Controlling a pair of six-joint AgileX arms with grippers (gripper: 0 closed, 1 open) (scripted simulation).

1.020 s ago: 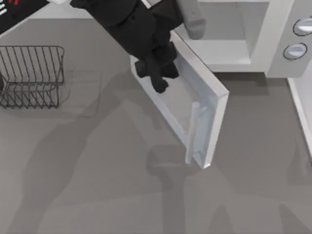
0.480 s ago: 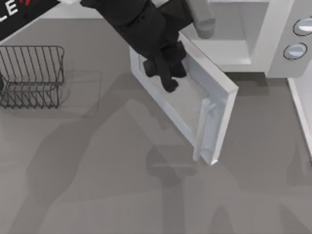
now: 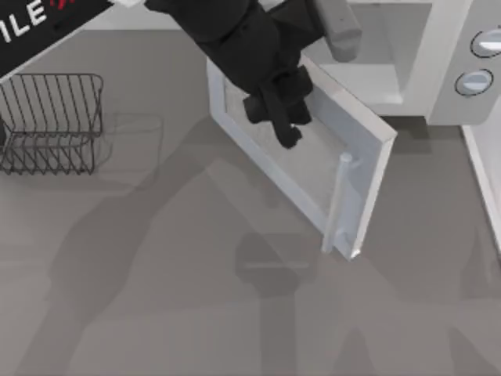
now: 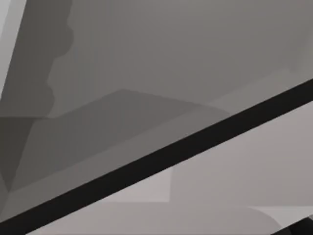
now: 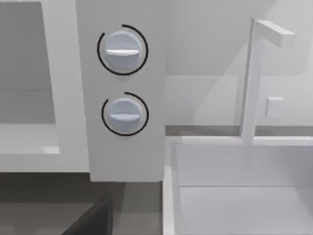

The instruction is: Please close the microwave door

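A plain grey desk (image 3: 156, 298) fills the scene, with long arm shadows across it. At far left sits a wire rack (image 3: 51, 121), well apart from the work. Moving right, the left end effector (image 3: 286, 129) presses against the outer face of the microwave door (image 3: 313, 168); whether its fingers are wide or narrow I cannot tell. The door stands roughly half open, hinged at its left edge, its pale bar handle (image 3: 338, 202) on the free edge nearer the camera. Further right is the microwave (image 3: 438, 70), cavity open, two knobs (image 5: 122, 50) on its side panel. The closing push looks under way; the next move calls for pushing on toward the cavity until the door meets the frame.
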